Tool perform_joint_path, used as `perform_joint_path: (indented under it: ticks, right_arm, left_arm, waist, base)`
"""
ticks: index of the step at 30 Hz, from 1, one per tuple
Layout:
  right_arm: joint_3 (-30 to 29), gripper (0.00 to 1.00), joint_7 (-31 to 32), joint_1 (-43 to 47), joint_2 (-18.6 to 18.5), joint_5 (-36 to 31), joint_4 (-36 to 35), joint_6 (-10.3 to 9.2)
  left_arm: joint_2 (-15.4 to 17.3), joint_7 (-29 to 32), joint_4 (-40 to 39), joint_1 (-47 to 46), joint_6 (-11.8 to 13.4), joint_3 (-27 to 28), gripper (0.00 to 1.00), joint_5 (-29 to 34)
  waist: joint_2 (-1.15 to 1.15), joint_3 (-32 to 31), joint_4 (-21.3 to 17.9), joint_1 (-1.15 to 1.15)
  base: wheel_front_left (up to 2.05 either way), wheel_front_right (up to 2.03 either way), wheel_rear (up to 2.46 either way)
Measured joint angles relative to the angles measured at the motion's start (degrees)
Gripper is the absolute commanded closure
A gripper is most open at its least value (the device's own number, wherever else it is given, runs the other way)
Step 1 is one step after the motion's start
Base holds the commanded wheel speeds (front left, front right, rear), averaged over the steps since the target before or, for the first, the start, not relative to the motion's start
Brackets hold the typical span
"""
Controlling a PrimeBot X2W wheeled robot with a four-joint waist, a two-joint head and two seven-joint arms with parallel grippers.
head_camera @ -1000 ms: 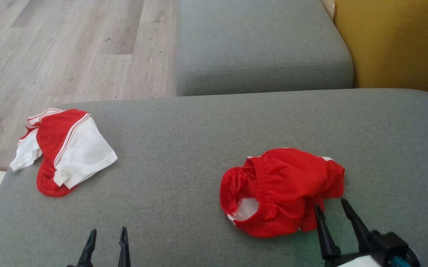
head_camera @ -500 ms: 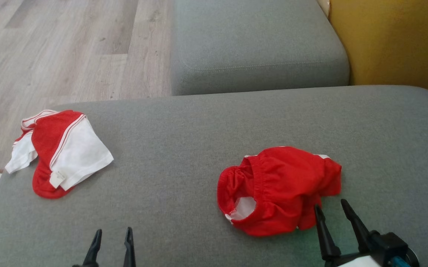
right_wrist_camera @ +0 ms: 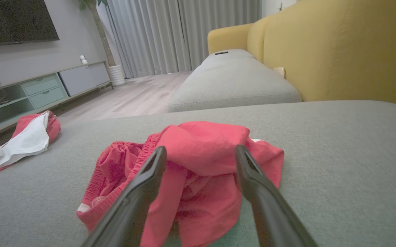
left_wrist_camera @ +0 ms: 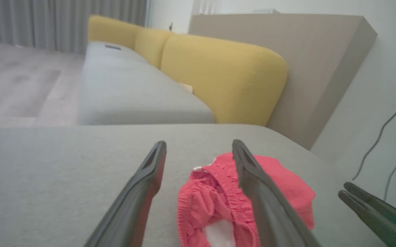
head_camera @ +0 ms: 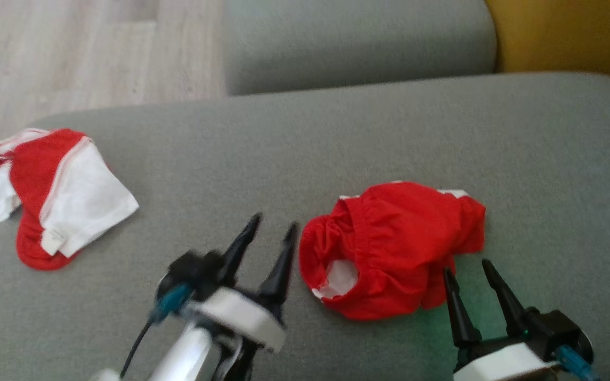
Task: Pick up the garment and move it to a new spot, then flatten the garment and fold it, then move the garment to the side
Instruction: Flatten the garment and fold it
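Note:
A crumpled red garment [head_camera: 394, 248] with an elastic waistband lies on the grey sofa cushion [head_camera: 336, 137]. My left gripper [head_camera: 274, 222] is open just left of the garment's waistband end, its fingers pointing at it. In the left wrist view the garment [left_wrist_camera: 204, 206] sits low between and behind the left gripper's [left_wrist_camera: 199, 143] spread fingers. My right gripper [head_camera: 466, 266] is open at the garment's near right edge. From the right wrist, the garment [right_wrist_camera: 201, 140] bunches up right beyond the right gripper's [right_wrist_camera: 201, 148] fingertips. Neither gripper holds anything.
A second red and white garment [head_camera: 61, 196] lies folded at the cushion's far left. Another grey cushion [head_camera: 357, 42] stands beyond, with the yellow backrest [head_camera: 569, 32] at the right and wooden floor [head_camera: 72, 53] at the left.
My left gripper has moved forward and to the right, up to the red garment's left end. The head camera has tipped down a little. The right gripper has stayed in place.

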Motion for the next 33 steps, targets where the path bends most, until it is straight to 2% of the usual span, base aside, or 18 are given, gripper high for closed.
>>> perform_joint_path:
  ticks: [4, 7, 10, 11, 16, 21, 29, 30, 31, 32, 33]
  right_arm:
    - [0.3, 0.00, 0.0, -1.1, 0.0, 0.0, -0.5, 0.00]
    - [0.5, 0.00, 0.0, -2.1, 0.0, -0.3, -0.6, 0.00]
    - [1.1, 0.00, 0.0, -4.1, 0.0, -0.4, -0.9, 0.00]
    - [1.1, 0.00, 0.0, -4.1, 0.0, -0.4, -0.9, 0.00]
    - [1.6, 0.00, 0.0, -6.6, 0.0, -1.3, -1.4, -0.01]
    - [2.0, 0.00, 0.0, -6.7, 0.0, -1.4, -1.4, 0.00]
    - [2.4, 0.00, 0.0, -8.8, 0.0, -1.3, -1.5, -0.01]
    - [2.4, 0.00, 0.0, -9.0, 0.0, -1.3, -1.5, 0.00]
    - [2.4, 0.00, 0.0, -9.1, 0.0, -1.2, -1.6, -0.01]
    - [2.4, 0.00, 0.0, -9.1, 0.0, -1.2, -1.5, 0.00]
    - [2.4, 0.00, 0.0, -9.1, 0.0, -1.2, -1.5, -0.01]
  left_arm:
    - [-0.1, 0.2, 5.9, -9.1, -0.4, -7.2, 0.00, -7.7]
    - [-0.2, 2.7, 9.2, -15.8, 0.1, -11.6, 0.00, -14.4]
    - [-0.3, 6.4, 13.1, -22.6, 1.0, -15.1, 0.00, -21.0]
    - [-0.3, 6.4, 13.1, -22.6, 1.0, -15.1, 0.00, -21.0]
    - [-0.4, 15.1, 21.7, -30.9, 4.9, -20.1, 0.00, -32.9]
    - [-0.4, 16.5, 26.9, -33.0, 6.6, -23.1, 0.00, -37.6]
    - [-0.5, 16.2, 32.6, -36.7, 6.5, -23.6, 0.00, -45.5]
    - [-0.5, 16.2, 33.2, -37.1, 6.3, -23.6, 0.15, -46.2]
    - [-0.5, 16.4, 33.8, -37.5, 6.1, -23.8, 0.46, -47.0]
    - [-0.5, 16.6, 34.1, -37.8, 6.1, -23.8, 0.58, -48.0]
    - [-0.6, 16.6, 34.6, -38.1, 5.9, -23.9, 0.73, -48.9]
  waist:
    - [0.00, 2.6, -1.5, 0.00]
    - [0.00, 4.9, -2.5, 0.00]
    - [0.00, 7.4, -3.6, 0.01]
    - [0.00, 7.4, -3.6, 0.01]
    - [0.00, 11.5, -6.0, 0.01]
    - [0.00, 13.1, -7.8, 0.01]
    - [0.00, 15.0, -10.3, 0.01]
    - [0.00, 15.2, -10.6, 0.01]
    - [0.00, 15.3, -10.9, 0.01]
    - [0.00, 15.5, -11.2, 0.01]
    - [0.00, 15.6, -11.5, 0.01]
  base:
    - [0.00, 0.00, 0.00]
    - [0.00, 0.00, 0.00]
    - [0.00, 0.00, 0.00]
    - [0.00, 0.00, 0.00]
    - [0.00, 0.00, 0.00]
    - [0.00, 0.00, 0.00]
    - [0.00, 0.00, 0.00]
    - [0.00, 0.00, 0.00]
    - [0.00, 0.00, 0.00]
    - [0.00, 0.00, 0.00]
    - [0.00, 0.00, 0.00]
